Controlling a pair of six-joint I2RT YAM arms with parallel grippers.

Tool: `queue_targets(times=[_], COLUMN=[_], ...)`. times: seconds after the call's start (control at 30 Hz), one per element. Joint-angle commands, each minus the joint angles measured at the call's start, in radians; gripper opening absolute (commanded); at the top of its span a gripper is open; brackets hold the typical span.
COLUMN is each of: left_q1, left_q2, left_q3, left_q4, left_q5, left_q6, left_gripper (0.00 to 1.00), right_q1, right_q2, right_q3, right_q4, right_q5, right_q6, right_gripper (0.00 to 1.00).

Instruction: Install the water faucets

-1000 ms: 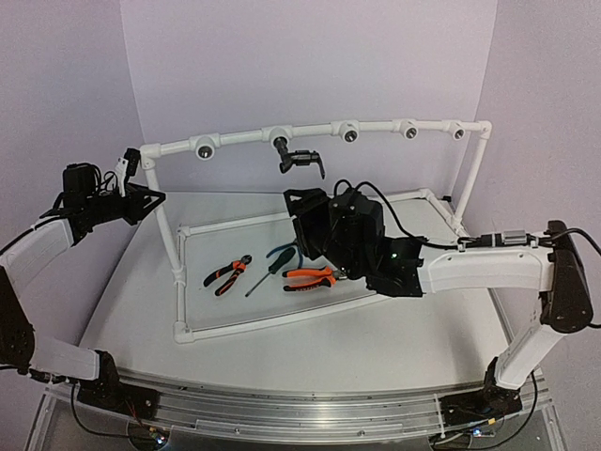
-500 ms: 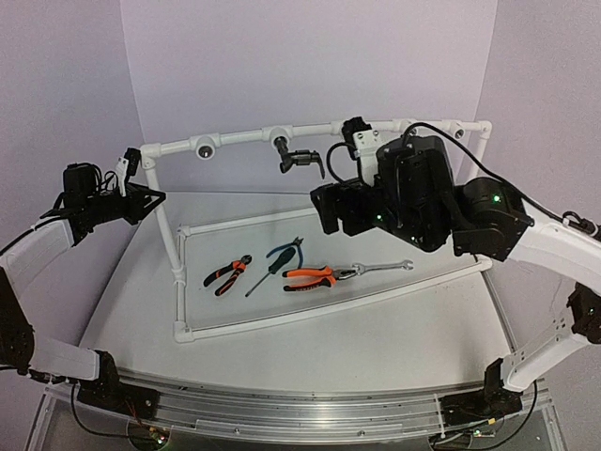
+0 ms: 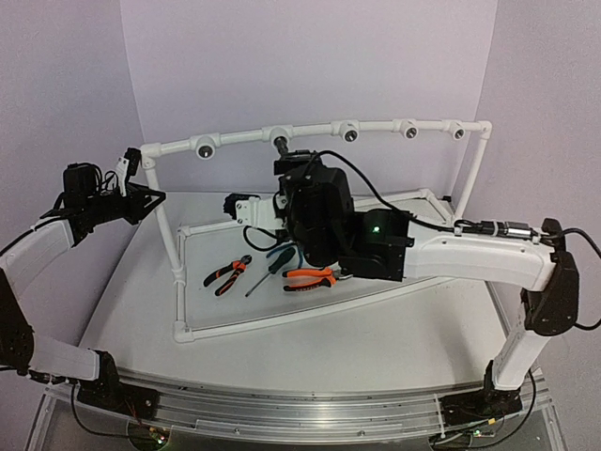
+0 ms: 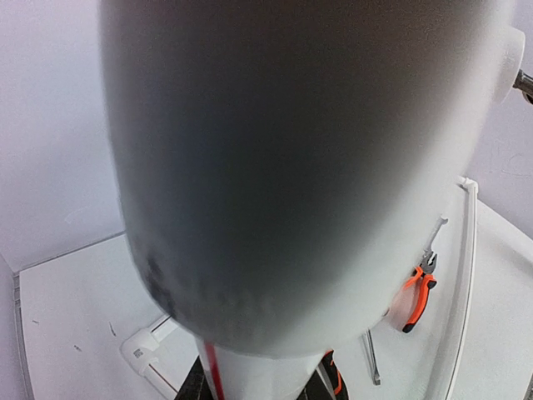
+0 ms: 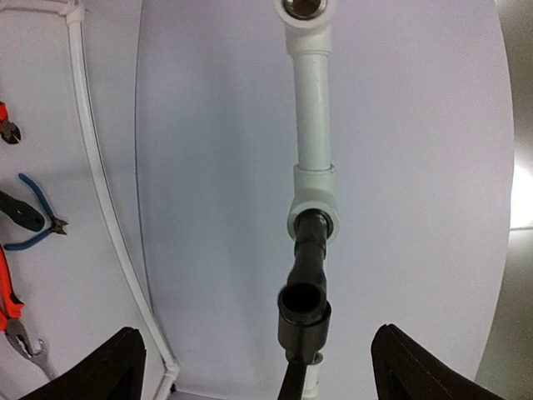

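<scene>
A small black water faucet point(image 5: 305, 283) hangs screwed into a white tee point(image 5: 314, 208) on the top rail. Its round spout mouth faces the right wrist camera. My right gripper point(image 5: 256, 337) is open, a finger point(image 5: 117, 367) on each side of the faucet, touching nothing. From above, only the faucet's stem point(image 3: 282, 147) shows behind the right gripper point(image 3: 293, 163). My left gripper point(image 3: 146, 197) is shut on the frame's left corner post point(image 3: 161, 209). That post point(image 4: 291, 167) fills the left wrist view as a white blur.
On the table inside the white pipe frame point(image 3: 254, 324) lie orange-and-black pliers point(image 3: 225, 274), a dark screwdriver point(image 3: 266, 272), blue-handled cutters point(image 3: 279, 254) and orange pliers point(image 3: 310, 277). Other tees on the rail have open sockets point(image 3: 204, 147) point(image 3: 349, 132). Purple walls close the back.
My right arm rose from over the tools, swung out to the right, then came back to the faucet with its jaws opened wide. The left arm has not moved.
</scene>
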Motion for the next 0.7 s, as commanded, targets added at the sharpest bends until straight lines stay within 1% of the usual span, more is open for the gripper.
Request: queue_targets(times=[0.0, 0.17, 0.33, 0.53, 0.67], left_q1=[-0.004, -0.004, -0.004, -0.004, -0.004], left_q2=[0.019, 0.017, 0.015, 0.014, 0.014], left_q3=[-0.034, -0.03, -0.027, -0.029, -0.029], left_q4=[-0.212, -0.204, -0.202, -0.195, -0.189], left_q5=[-0.093, -0.092, -0.09, -0.093, -0.093], left_q6=[-0.093, -0.093, -0.096, -0.093, -0.093], left_gripper=[0.0, 0.0, 0.0, 0.0, 0.0], right_q1=[-0.031, -0.071, -0.1, -0.112, -0.115], right_q2=[0.044, 0.102, 0.126, 0.15, 0.164], right_q3=[0.084, 0.137, 0.151, 0.155, 0.154], right_q4=[0.19, 0.204, 0.237, 0.252, 0.256], right_q5=[0.028, 0.027, 0.027, 0.0, -0.006], right_q6=[-0.277, -0.308, -0.312, -0.289, -0.28], right_gripper=[0.9, 0.77, 0.69, 0.48, 0.38])
